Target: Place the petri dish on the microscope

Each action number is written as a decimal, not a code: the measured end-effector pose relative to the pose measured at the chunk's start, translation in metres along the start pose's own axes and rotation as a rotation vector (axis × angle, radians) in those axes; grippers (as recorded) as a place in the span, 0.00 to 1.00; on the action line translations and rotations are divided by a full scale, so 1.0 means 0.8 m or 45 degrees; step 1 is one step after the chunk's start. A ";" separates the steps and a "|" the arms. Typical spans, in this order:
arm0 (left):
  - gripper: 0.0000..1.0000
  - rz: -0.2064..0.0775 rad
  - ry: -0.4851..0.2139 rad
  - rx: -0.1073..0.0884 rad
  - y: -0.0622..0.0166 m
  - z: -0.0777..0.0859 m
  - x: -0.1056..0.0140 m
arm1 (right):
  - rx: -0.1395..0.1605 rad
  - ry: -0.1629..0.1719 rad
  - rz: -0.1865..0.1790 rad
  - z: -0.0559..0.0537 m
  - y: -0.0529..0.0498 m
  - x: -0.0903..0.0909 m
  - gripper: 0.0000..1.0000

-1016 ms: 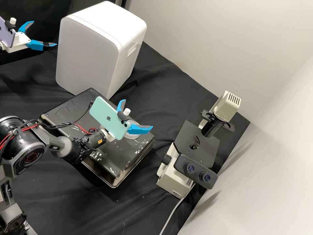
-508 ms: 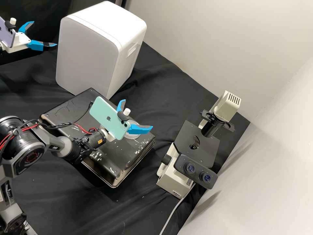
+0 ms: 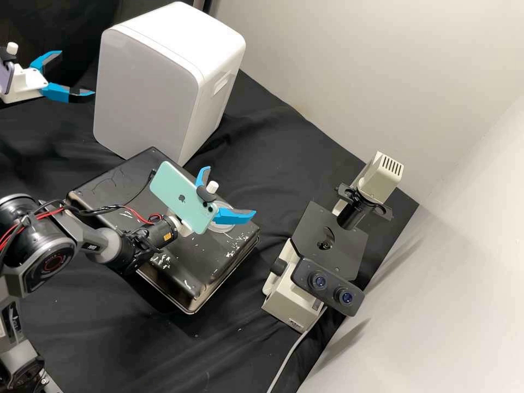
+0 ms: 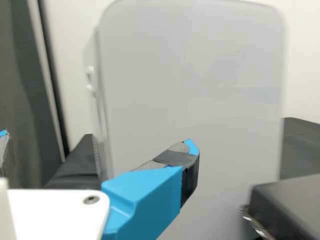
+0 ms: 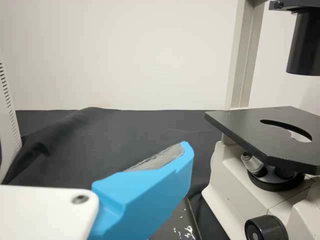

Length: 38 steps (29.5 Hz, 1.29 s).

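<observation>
Nearest, the right gripper hangs over a dark metal tray on the black bench, its blue fingers spread wide apart. The petri dish lies on the tray right under those fingers; whether they touch it I cannot tell. To the right, apart from the tray, stands the microscope with its black stage. Farther back sits a white box, and beside it the left gripper hovers, fingers parted, holding nothing.
</observation>
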 end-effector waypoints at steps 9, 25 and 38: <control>1.00 -0.083 -0.235 0.012 -0.0326 0.028 -0.041 | 0.000 0.000 0.000 0.000 0.000 0.000 1.00; 1.00 -0.153 -0.607 0.047 -0.0640 0.069 -0.111 | 0.000 0.000 0.000 0.000 0.000 0.000 1.00; 1.00 -0.214 -0.720 0.038 -0.0746 0.088 -0.118 | 0.000 0.000 0.000 0.000 0.000 0.000 1.00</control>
